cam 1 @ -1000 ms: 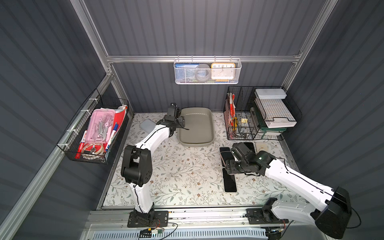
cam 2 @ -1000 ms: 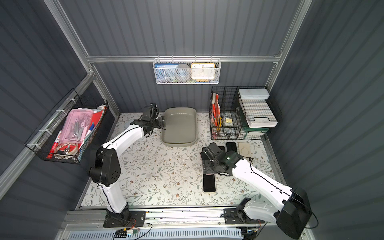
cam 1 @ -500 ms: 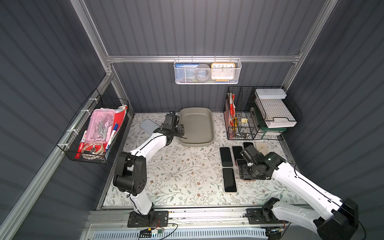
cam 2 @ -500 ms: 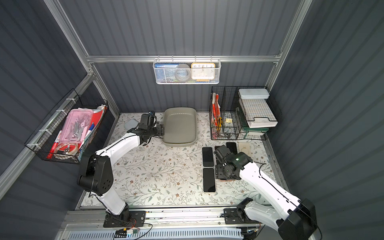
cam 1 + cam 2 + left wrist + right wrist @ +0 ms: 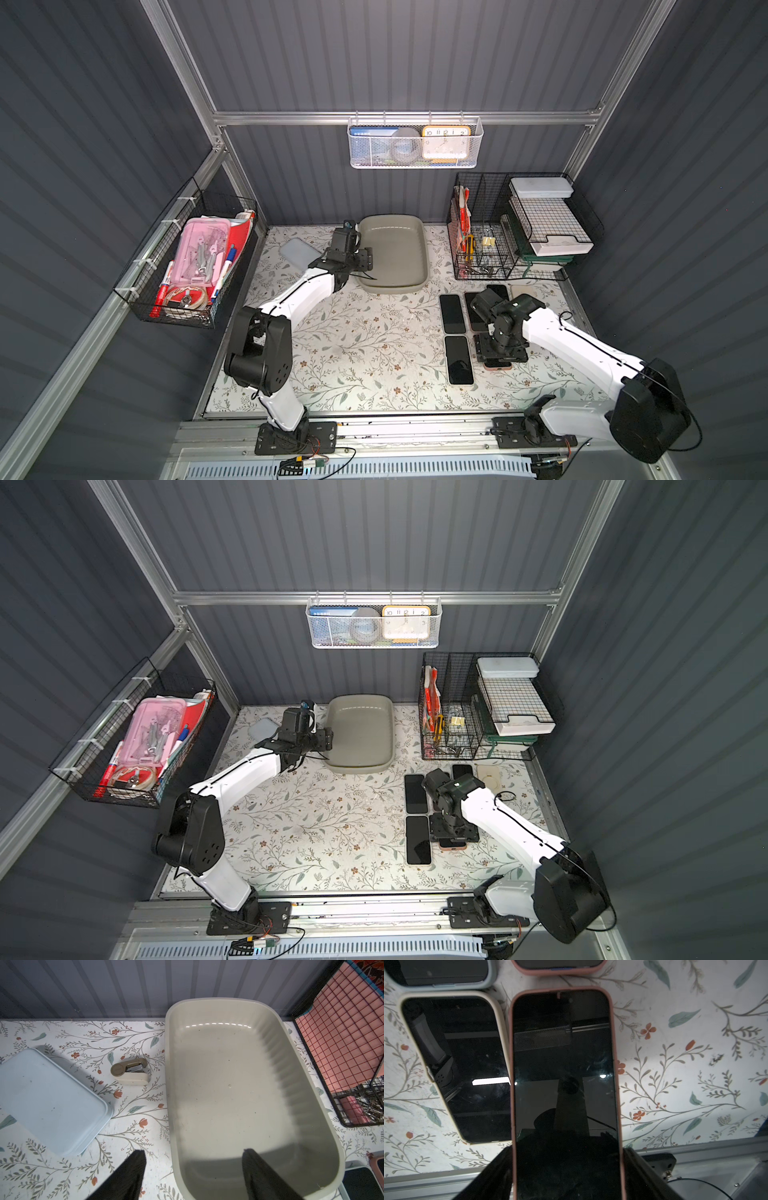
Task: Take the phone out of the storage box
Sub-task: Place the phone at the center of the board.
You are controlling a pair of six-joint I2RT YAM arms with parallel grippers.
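Currently held: the phone (image 5: 564, 1076), in a pink case and screen up, is clasped across its width by the right gripper (image 5: 566, 1149), with one finger pressed to each long edge near one end.
Phone's place: it is found outside the storage box (image 5: 392, 253) and well apart from it, low over the floral table cover (image 5: 353, 345). Whether it rests on the cover cannot be told.
Storage box: it is seen empty in the left wrist view, set against the back wall.
Left gripper (image 5: 193, 1151): its jaws are spread wide and nothing is held. The box's wall is straddled, one finger over the table and one over the box's floor.
Handling, as judged: the phone is taken to be stiff, thin and fairly light. The glass face is likely slick and breakable, while the soft case should give friction.
Where to hold: the cased long edges are judged best, nearer the middle, so that the free end is not levered down.
Neighbours: a cream-cased phone (image 5: 454, 1068) lies just beside it, almost touching, and a grey-cased phone (image 5: 440, 974) lies beyond.
In the way: little room is left for the finger on the cream-cased side, so a nudge is possible.
Elsewhere: a pale blue slab (image 5: 47, 1101) and a small stapler (image 5: 131, 1073) lie beside the box, with a black wire basket (image 5: 478, 249) on its other side. None is judged an obstacle.
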